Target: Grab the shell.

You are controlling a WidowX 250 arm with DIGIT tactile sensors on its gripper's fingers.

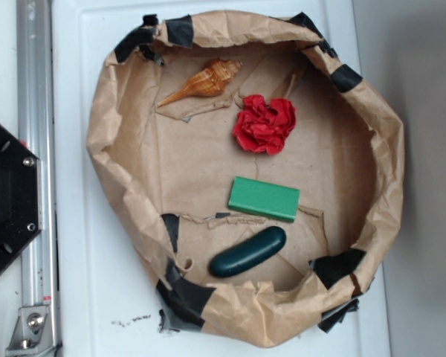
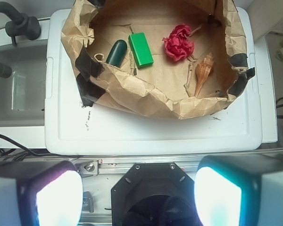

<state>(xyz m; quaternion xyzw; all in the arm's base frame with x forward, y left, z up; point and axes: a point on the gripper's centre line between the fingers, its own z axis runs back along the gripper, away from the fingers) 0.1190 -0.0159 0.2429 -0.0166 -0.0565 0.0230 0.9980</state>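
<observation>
A white table (image 1: 97,297) beside a grey wall (image 1: 424,111), with a grey sink (image 2: 19,89) alongside.

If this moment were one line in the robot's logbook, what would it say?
phase: before approach | gripper: open, empty, outside paper bowl | shell: untouched on bowl floor, beside red paper ball
</observation>
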